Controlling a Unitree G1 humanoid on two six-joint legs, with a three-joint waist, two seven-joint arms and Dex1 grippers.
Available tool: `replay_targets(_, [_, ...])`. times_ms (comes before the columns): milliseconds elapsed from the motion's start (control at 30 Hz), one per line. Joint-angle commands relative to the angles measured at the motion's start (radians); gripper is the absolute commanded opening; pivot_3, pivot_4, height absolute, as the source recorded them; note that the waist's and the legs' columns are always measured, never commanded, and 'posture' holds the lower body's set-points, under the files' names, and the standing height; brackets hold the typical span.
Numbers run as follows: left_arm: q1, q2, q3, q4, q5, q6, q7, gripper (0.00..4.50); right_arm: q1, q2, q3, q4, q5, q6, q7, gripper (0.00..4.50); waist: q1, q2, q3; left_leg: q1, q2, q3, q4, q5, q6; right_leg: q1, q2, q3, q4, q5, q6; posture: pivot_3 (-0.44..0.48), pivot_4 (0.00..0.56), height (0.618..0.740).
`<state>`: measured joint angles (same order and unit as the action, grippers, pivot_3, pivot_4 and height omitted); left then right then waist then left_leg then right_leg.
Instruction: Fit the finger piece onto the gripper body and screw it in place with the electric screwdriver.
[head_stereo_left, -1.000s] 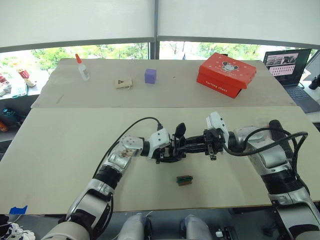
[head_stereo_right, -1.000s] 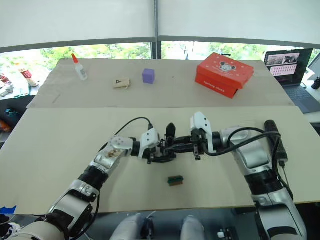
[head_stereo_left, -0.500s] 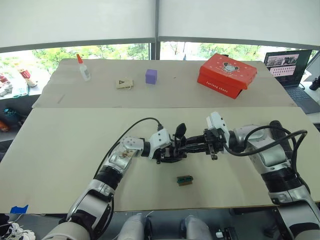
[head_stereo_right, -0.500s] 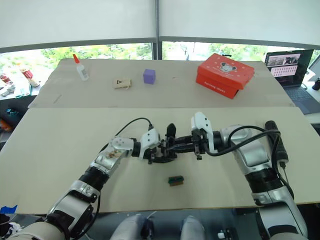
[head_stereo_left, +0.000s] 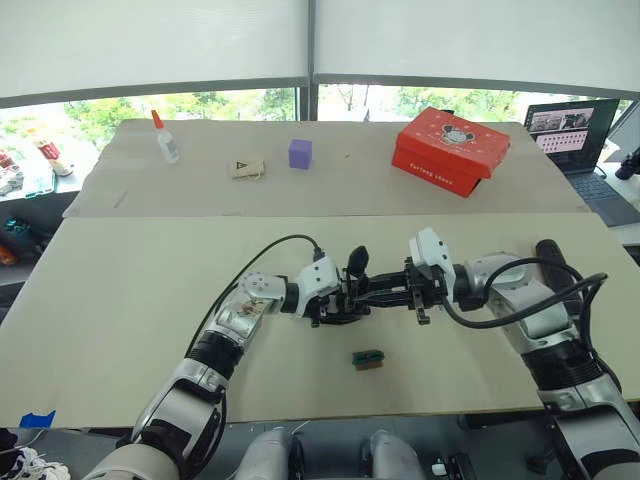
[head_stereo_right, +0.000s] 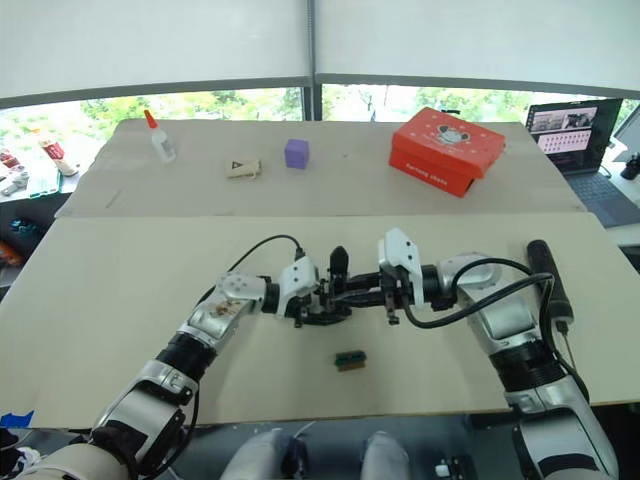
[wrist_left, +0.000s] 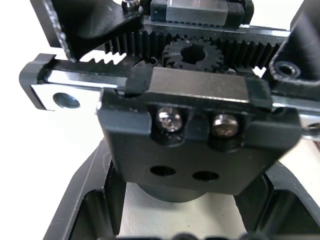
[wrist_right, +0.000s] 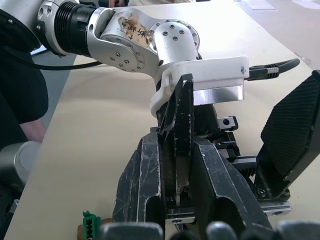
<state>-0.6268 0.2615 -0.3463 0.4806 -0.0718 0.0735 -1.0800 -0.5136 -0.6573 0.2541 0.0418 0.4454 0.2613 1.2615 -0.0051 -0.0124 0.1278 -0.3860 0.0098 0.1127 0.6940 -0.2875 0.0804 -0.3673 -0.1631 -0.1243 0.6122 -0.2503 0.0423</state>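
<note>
The gripper body (head_stereo_left: 343, 300), a black assembly with a toothed rack and gear (wrist_left: 187, 52), sits at mid-table with my left gripper (head_stereo_left: 330, 302) shut around its round base. One pointed black finger (head_stereo_left: 357, 262) stands up from it. My right gripper (wrist_right: 176, 150) reaches in from the right, shut on the finger piece (wrist_right: 181, 112), a narrow black wedge held upright against the body's rack. The electric screwdriver (head_stereo_right: 548, 278), a thick black cylinder, lies on the table at the far right, beyond my right forearm.
A small green-and-brown block (head_stereo_left: 368, 359) lies just in front of the grippers. On the far table are a red box (head_stereo_left: 453, 148), a purple cube (head_stereo_left: 300, 153), a tan card (head_stereo_left: 247, 167) and a glue bottle (head_stereo_left: 165, 138). A laptop (head_stereo_left: 585, 135) stands far right.
My right gripper has stayed in place at the gripper body with the finger piece. Both holds are unchanged, and the left arm has stayed put.
</note>
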Motion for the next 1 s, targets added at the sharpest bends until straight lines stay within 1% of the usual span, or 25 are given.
replay_targets(33, [-0.031, 0.001, 0.056, -0.048, -0.034, 0.000, 0.009, 2.32, 0.061, -0.049, 0.116, 0.150, -0.228, 0.071, -0.088, 0.32, 0.000, 0.000, 0.000, 0.000, 0.000, 0.000, 0.000, 0.000, 0.000, 0.000, 0.000, 0.000, 0.000, 0.000, 0.000, 0.000, 0.150, 0.740])
replay_targets(167, [-0.032, 0.001, 0.055, -0.045, -0.033, -0.002, 0.008, 2.32, 0.073, -0.053, 0.120, 0.108, -0.209, 0.103, -0.090, 0.32, 0.000, 0.000, 0.000, 0.000, 0.001, 0.000, 0.000, 0.000, 0.000, 0.000, 0.000, 0.000, 0.000, 0.001, -0.001, 0.000, 0.150, 0.740])
replay_targets(400, [-0.036, 0.000, 0.054, -0.039, -0.033, -0.007, 0.003, 2.32, 0.079, -0.061, 0.115, 0.092, -0.209, 0.071, -0.082, 0.32, 0.001, 0.000, 0.000, 0.000, 0.001, 0.000, 0.000, -0.001, -0.002, -0.001, 0.000, 0.000, 0.000, 0.001, -0.001, 0.000, 0.150, 0.740])
replay_targets(600, [-0.037, -0.002, 0.049, -0.039, -0.031, -0.008, -0.003, 2.32, 0.061, -0.058, 0.133, 0.075, -0.192, 0.101, -0.055, 0.32, 0.002, 0.000, 0.000, -0.001, 0.001, 0.000, 0.000, -0.001, -0.002, -0.001, 0.000, 0.000, 0.000, 0.001, -0.001, 0.000, 0.150, 0.740])
replay_targets(700, [-0.039, -0.003, 0.049, -0.035, -0.031, -0.009, -0.004, 2.32, 0.047, -0.051, 0.145, 0.092, -0.198, 0.097, -0.049, 0.32, 0.002, 0.000, 0.000, -0.001, 0.001, 0.000, -0.001, -0.001, -0.002, -0.001, 0.000, 0.000, -0.001, 0.001, -0.001, 0.000, 0.150, 0.740])
replay_targets(867, [-0.042, -0.006, 0.051, -0.032, -0.031, -0.009, -0.003, 2.32, 0.010, -0.035, 0.167, 0.178, -0.221, 0.053, -0.033, 0.32, 0.000, 0.000, 0.000, -0.001, 0.001, 0.000, -0.001, -0.001, -0.002, -0.002, 0.000, -0.001, -0.001, 0.001, -0.001, 0.000, 0.150, 0.740])
replay_targets(1000, [-0.041, -0.002, 0.054, -0.030, -0.030, -0.012, -0.003, 2.32, 0.009, -0.038, 0.164, 0.168, -0.208, 0.071, -0.038, 0.32, 0.001, 0.000, 0.000, -0.001, 0.002, 0.000, -0.001, -0.001, -0.002, -0.002, 0.000, -0.001, -0.001, 0.001, -0.002, 0.000, 0.150, 0.740])
